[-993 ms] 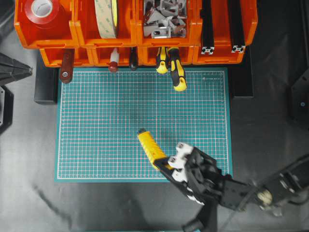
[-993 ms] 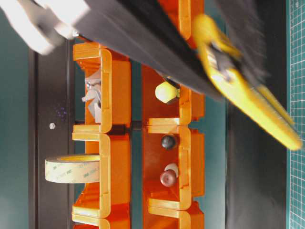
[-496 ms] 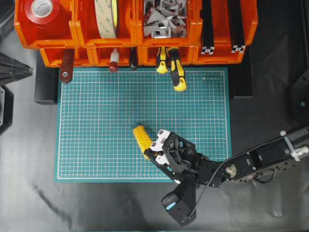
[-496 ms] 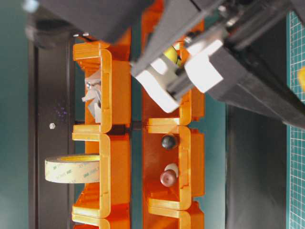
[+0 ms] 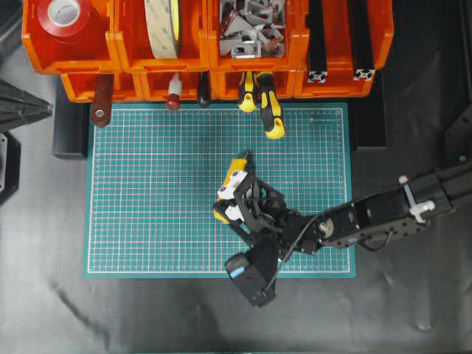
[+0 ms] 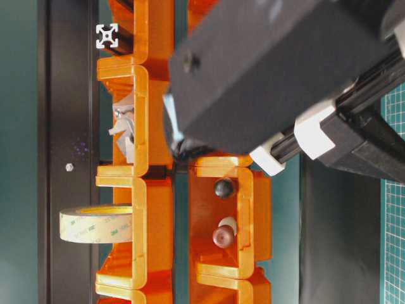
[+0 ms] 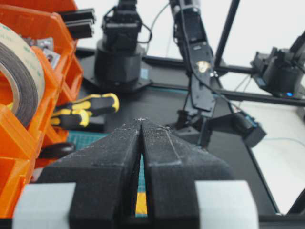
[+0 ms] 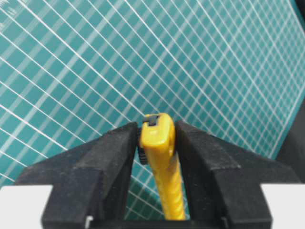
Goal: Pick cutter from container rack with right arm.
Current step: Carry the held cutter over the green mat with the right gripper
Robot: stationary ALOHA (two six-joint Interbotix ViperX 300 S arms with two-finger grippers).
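Note:
The yellow cutter [image 5: 237,163] is clamped between the fingers of my right gripper [image 5: 234,189] over the middle of the green cutting mat [image 5: 147,192], its tip pointing toward the rack. In the right wrist view the cutter [image 8: 159,143] stands between both black fingers of the right gripper [image 8: 157,132], just above the mat. The orange container rack [image 5: 133,63] runs along the far edge and shows in the table-level view [image 6: 145,209]. My left gripper [image 7: 141,122] is shut and empty, parked at the far left [image 5: 37,109].
Two yellow-and-black striped handles [image 5: 269,110] stick out of a lower bin over the mat's far edge. Tape rolls [image 5: 162,26], a red roll [image 5: 65,13] and metal brackets [image 5: 251,26] fill the upper bins. The right arm [image 6: 285,76] blocks much of the table-level view.
My right gripper has carried the cutter from the mat's front edge up and left to the middle. The wrist has turned, so the cutter now points toward the rack. The left arm is still.

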